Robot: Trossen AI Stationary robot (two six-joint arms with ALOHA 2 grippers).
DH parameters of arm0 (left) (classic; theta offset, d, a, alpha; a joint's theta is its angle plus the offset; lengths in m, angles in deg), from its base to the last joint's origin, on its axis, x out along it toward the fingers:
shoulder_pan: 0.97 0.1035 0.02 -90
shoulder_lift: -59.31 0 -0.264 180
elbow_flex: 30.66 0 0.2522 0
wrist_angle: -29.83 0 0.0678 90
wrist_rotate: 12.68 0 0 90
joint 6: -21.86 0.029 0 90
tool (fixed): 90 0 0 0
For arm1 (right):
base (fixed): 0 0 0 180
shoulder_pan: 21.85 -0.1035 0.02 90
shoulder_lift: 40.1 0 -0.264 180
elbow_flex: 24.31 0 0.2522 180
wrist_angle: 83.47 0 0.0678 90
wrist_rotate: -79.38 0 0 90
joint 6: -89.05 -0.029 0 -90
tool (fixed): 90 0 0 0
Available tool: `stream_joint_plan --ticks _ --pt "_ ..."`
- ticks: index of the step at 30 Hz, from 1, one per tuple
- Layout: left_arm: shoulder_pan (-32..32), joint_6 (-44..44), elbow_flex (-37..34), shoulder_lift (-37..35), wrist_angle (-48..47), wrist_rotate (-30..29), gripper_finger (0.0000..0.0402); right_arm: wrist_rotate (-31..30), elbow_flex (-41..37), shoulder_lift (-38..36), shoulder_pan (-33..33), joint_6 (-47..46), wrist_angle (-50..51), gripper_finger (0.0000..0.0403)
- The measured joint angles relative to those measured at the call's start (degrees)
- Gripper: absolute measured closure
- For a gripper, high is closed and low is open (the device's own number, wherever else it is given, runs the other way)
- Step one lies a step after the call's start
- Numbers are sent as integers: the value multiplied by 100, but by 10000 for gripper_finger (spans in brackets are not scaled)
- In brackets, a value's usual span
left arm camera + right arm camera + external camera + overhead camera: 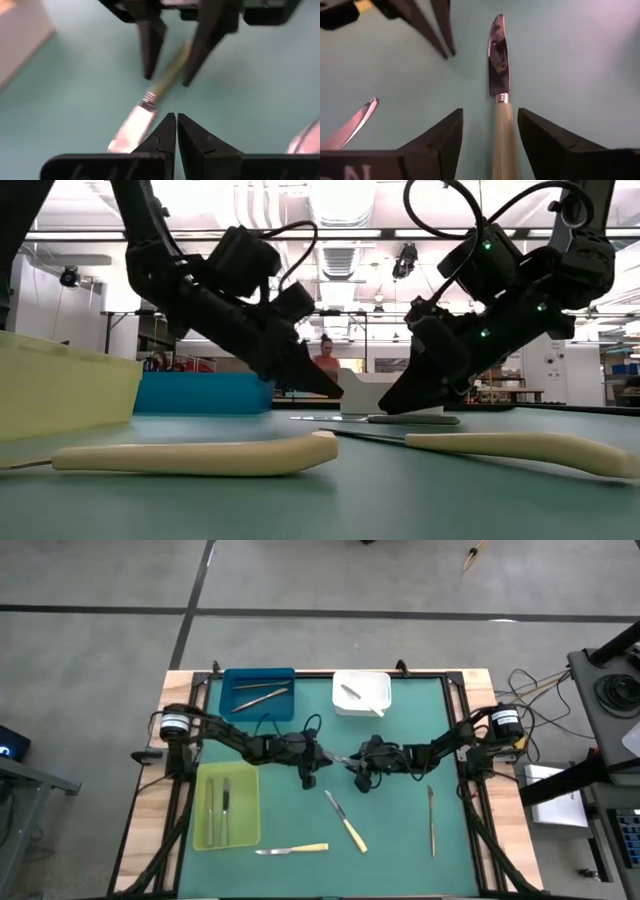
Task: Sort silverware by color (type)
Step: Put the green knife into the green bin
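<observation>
The right claw [490, 145] is spread wide, its two fingers either side of the pale handle of a knife [499, 75] that lies flat on the green mat [400, 830] — the handle sits in the gap, and I cannot tell whether either finger touches it. Facing it from nine o'clock, the left claw [176, 131] is pressed together, its tips just above the mat beside the knife's blade. In the overhead view both claws meet near the centre of the mat.

Toward six o'clock from them lies a second yellow-handled knife [344, 821], slanted, and farther toward seven o'clock a third one [292, 850] lies nearly level near the mat's front edge. At about four o'clock a thin brown utensil [431, 820] lies lengthwise, well apart from the others.

The yellow-green tray [250, 802] at eight o'clock holds two grey pieces side by side. The blue tray [232, 680] at eleven o'clock holds slim utensils lying crosswise. The white tray [378, 698] at twelve o'clock holds one small utensil.
</observation>
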Motion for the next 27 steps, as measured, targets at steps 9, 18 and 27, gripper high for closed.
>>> stream_joint_plan --ticks 9,18,27 --pt "39 380 527 34 -813 190 388 1 -22 35 2 35 186 204" --pt "288 1451 996 80 -1692 147 274 -37 -24 177 2 503 298 212" --pt "445 1944 996 319 -1485 576 204 -43 -28 276 26 1131 357 283"
